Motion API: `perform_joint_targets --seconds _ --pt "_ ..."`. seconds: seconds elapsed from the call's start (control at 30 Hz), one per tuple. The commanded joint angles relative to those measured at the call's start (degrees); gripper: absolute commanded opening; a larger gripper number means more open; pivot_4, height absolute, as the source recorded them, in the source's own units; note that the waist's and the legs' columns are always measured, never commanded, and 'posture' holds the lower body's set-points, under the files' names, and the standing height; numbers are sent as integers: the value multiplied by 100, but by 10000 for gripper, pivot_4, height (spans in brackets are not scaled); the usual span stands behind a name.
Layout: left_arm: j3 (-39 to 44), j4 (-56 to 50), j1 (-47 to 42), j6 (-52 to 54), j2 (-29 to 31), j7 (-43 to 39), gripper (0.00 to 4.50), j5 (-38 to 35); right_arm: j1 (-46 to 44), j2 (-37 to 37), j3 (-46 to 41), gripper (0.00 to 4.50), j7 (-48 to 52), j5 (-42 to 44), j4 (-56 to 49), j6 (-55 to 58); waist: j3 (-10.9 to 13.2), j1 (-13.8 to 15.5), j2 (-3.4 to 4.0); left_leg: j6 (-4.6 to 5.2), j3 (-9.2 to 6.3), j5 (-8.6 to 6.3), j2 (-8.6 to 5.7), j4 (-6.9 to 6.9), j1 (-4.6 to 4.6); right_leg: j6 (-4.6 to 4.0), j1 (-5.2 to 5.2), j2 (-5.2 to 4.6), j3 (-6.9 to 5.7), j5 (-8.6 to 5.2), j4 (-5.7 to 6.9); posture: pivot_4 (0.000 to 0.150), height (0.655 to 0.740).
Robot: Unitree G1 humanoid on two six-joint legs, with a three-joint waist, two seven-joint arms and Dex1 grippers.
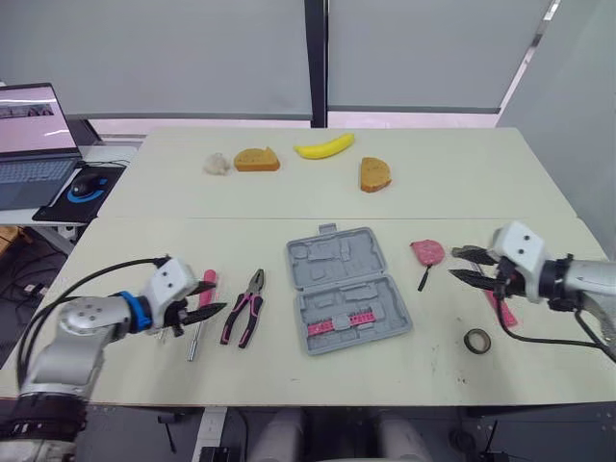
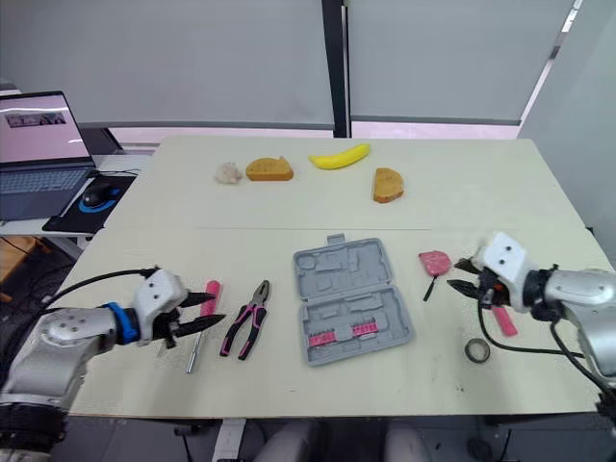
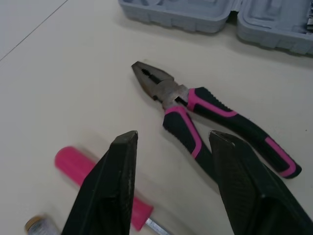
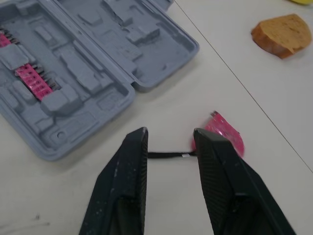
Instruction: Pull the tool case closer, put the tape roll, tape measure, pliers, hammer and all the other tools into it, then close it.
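Case [image 1: 346, 289] open, nothing packed yet; pliers [image 1: 243, 306] left of it, tape measure [image 1: 427, 253] right; left claw [image 1: 217, 297] and right claw [image 1: 454, 262] gape empty.

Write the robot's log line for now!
case open, centre | left gripper open by pliers | right gripper open by tape measure | tape roll out
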Motion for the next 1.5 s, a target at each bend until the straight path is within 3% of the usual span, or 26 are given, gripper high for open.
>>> perform_joint_targets --seconds 0.03,0.13,0.17,0.43,0.7,1.0,1.27,1.5 --pt "-488 40 -410 71 -290 236 10386 423 -548 249 676 7770 -190 -520 281 78 0 -1 0 -1 1 1 0 1 0 0 0 0 1 0 1 1500 7400" --pt "-803 92 -691 213 -570 382 809 669 -879 420 1206 1887 -296 -1063 700 -128 0 -2 -1 -2 3 2 -2 6 0 1 -1 1 2 1 6 1500 7400" --pt "-901 89 -767 284 -654 399 0 721 -977 490 1363 134 -389 -1264 883 -233 0 -2 -1 -4 3 3 -2 7 0 1 -1 1 2 1 6 1500 7400" --pt "-1405 393 -1175 339 -1025 650 0 1223 -1771 1229 1993 134 -702 -2015 2075 -323 -1 -92 -2 -34 7 21 -3 10 -3 1 0 6 9 1 42 1500 7400" --pt "-1615 929 -1501 270 -1497 995 0 1523 -2515 1935 2217 134 -574 -2182 3721 -958 -1 -140 -3 -49 5 30 -2 11 -1 1 -9 7 4 1 64 1500 7400" --pt "-1649 1083 -1589 247 -1639 1004 0 1604 -3062 2480 2190 134 -226 -2164 5025 -1432 -1 -145 -2 -53 7 32 -1 17 0 0 -19 6 3 1 85 1500 7400" --pt "-1610 710 -1566 626 -1732 863 0 1469 -2916 2600 2059 134 69 -2047 4729 -1287 -2 -142 -2 -53 5 33 -2 19 2 0 -21 7 3 1 88 1500 7400" --pt "-1610 71 -1461 1266 -1745 692 0 1294 -2367 2472 1827 134 173 -1863 3634 -577 -2 -143 -2 -53 4 32 -2 20 -3 0 -23 7 5 1 88 1500 7400"
